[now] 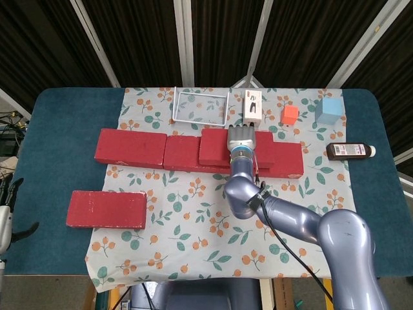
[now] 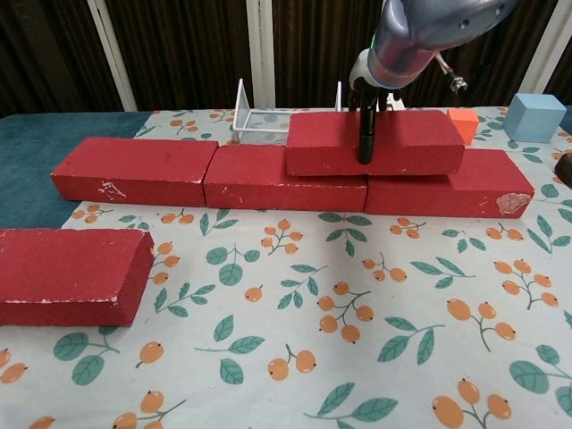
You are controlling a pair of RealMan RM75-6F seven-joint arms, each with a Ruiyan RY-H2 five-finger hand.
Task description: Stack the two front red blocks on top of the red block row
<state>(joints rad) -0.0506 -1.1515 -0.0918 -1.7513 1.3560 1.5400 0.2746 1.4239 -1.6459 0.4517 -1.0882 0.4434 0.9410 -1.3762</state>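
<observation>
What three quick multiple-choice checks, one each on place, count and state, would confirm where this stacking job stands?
1. Where is the block held by the right robot hand?
A. Just above the row, across the seam of its middle and right blocks
B. On the row's left block
C. On the cloth in front

2. How many red blocks show in all?
A. Three
B. Four
C. Five

3. What state is the front-left block in?
A. Stacked on the row
B. Lying flat on the cloth, untouched
C. Held by the left robot hand

Answers:
1 A, the chest view shows it spanning that seam.
2 C, three in the row, one just above it, one in front.
3 B, it lies alone; the left robot hand sits at the table's edge, away from it.
</observation>
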